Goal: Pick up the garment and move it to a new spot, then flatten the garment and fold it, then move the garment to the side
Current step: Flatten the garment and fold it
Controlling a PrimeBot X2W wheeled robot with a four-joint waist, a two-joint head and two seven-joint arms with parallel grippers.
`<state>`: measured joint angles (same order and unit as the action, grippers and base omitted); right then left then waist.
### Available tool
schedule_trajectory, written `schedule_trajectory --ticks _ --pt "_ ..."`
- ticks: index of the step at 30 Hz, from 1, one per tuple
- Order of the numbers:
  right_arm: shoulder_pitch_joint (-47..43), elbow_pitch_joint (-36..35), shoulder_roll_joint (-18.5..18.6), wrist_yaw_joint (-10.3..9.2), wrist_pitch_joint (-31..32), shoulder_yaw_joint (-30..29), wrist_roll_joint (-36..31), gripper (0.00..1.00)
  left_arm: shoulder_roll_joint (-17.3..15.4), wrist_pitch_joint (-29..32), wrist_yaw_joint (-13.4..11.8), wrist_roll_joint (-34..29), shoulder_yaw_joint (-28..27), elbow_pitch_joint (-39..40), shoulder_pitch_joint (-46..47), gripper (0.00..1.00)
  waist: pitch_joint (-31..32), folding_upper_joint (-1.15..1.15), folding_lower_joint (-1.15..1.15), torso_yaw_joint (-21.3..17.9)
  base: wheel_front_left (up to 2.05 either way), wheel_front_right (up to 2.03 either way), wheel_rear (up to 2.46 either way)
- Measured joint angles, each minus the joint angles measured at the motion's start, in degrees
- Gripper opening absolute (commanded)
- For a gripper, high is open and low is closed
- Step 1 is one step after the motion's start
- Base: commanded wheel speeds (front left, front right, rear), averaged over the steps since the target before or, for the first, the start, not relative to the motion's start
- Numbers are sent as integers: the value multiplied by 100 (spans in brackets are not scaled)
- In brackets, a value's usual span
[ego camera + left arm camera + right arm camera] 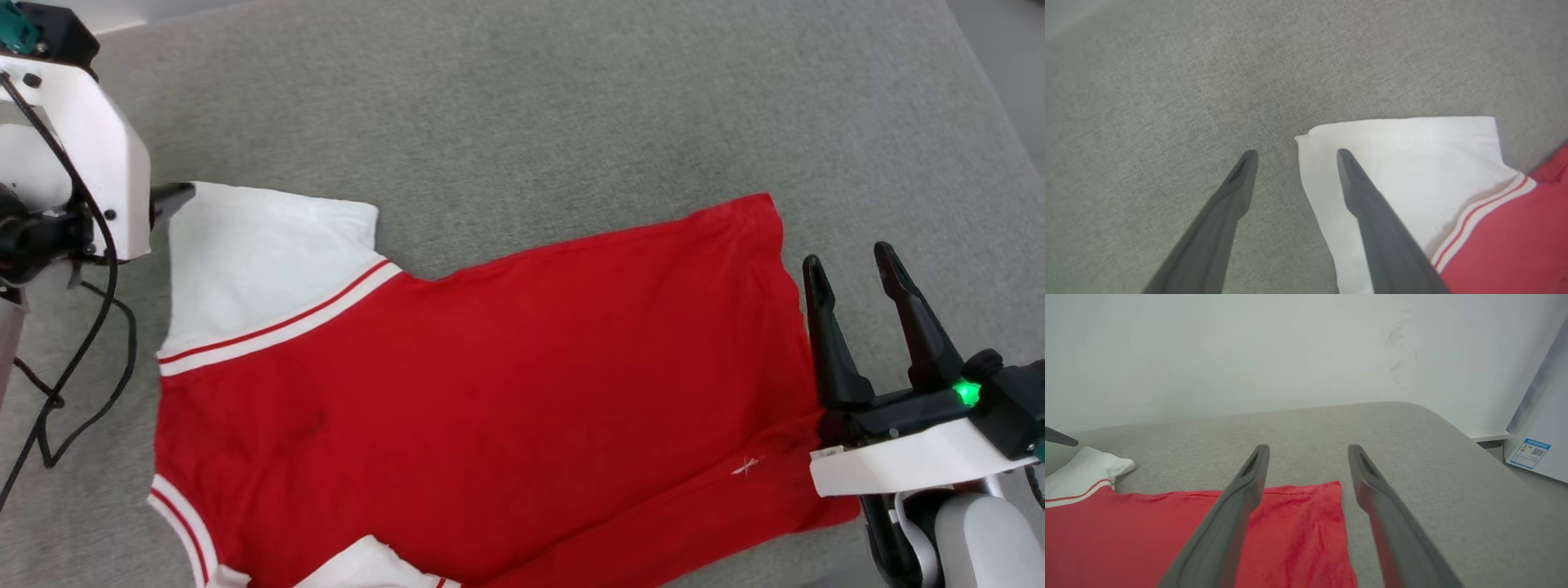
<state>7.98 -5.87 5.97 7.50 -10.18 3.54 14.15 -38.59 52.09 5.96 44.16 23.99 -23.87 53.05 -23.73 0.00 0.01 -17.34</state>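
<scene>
The garment (506, 384) lies spread flat on the grey padded surface (531, 106), plain red side up, with one white sleeve (261, 261) at its upper left. My left gripper (1297, 154) hangs open over the outer corner of that sleeve (1404, 163); one finger is above the white cloth, the other above bare surface. In the head view its dark finger (175, 198) pokes out from the white wrist housing. My right gripper (851, 263) stands open at the garment's right hem, holding nothing. Its wrist view has the hem corner (1306, 514) low between the open fingers of the gripper (1309, 448).
A black cable (82, 392) loops down at the left beside my left arm. The padded surface ends in a rounded edge (1453, 428) at the right, with a white wall (1249, 355) behind and a white appliance with a blue label (1529, 453) beyond.
</scene>
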Motion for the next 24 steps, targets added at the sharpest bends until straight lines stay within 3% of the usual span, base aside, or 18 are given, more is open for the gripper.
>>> schedule_trajectory --ticks 6,11,12,13,14,24 --pt "160 405 -44 0 -209 138 81 100 -212 672 -202 48 75 -79 64 100 -346 0 0 -321 0 0 0" --pt "258 609 -69 0 -297 236 94 100 -294 866 -199 99 120 -29 59 100 -463 0 -1 -400 0 0 0" --pt "266 638 -69 0 -304 233 94 100 -301 933 -196 118 137 -1 59 83 -470 0 0 -401 0 0 0" --pt "268 670 -69 0 -320 224 94 100 -315 951 -176 148 152 44 53 22 -475 0 -1 -396 0 0 0" --pt "277 700 -68 0 -339 210 94 100 -319 944 -167 155 145 66 31 0 -479 0 -1 -389 0 0 0" --pt "380 794 102 0 -233 75 30 100 -26 -81 -51 104 132 53 -175 0 -210 0 0 -192 0 0 0"
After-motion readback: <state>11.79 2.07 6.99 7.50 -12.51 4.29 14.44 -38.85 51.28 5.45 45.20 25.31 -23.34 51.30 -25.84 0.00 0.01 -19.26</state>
